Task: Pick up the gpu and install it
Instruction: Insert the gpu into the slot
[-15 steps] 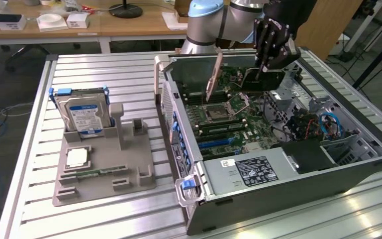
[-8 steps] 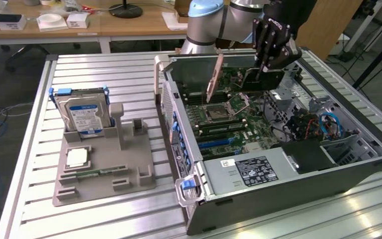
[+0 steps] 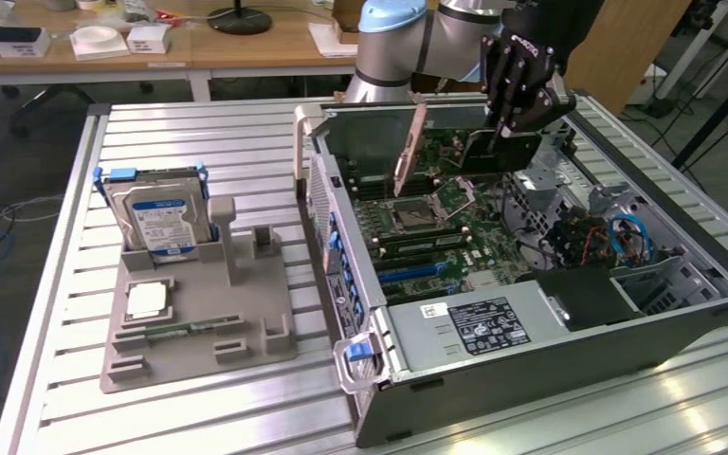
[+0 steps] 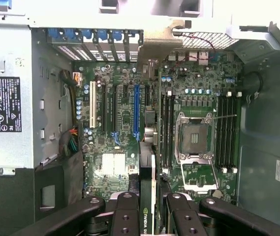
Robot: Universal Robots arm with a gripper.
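Gpu (image 4: 147,167), we see, is pinched edge-on in the gripper (image 4: 151,201), hanging above the motherboard (image 4: 120,113) of the open case (image 3: 567,351)

My silver-grey jointed arm with pale blue caps (image 3: 396,38) reaches in from the far side of the exterior view and bends downward at the wrist. My black two-fingered metal gripper (image 3: 516,114) hangs from it, pointing down with a slight tilt. In the wrist view, my gripper (image 4: 148,199) has its black, bolt-studded fingers (image 4: 125,211) drawn in from both sides. They are clamped on the gpu (image 4: 146,169), a thin dark circuit card held edge-on between them.
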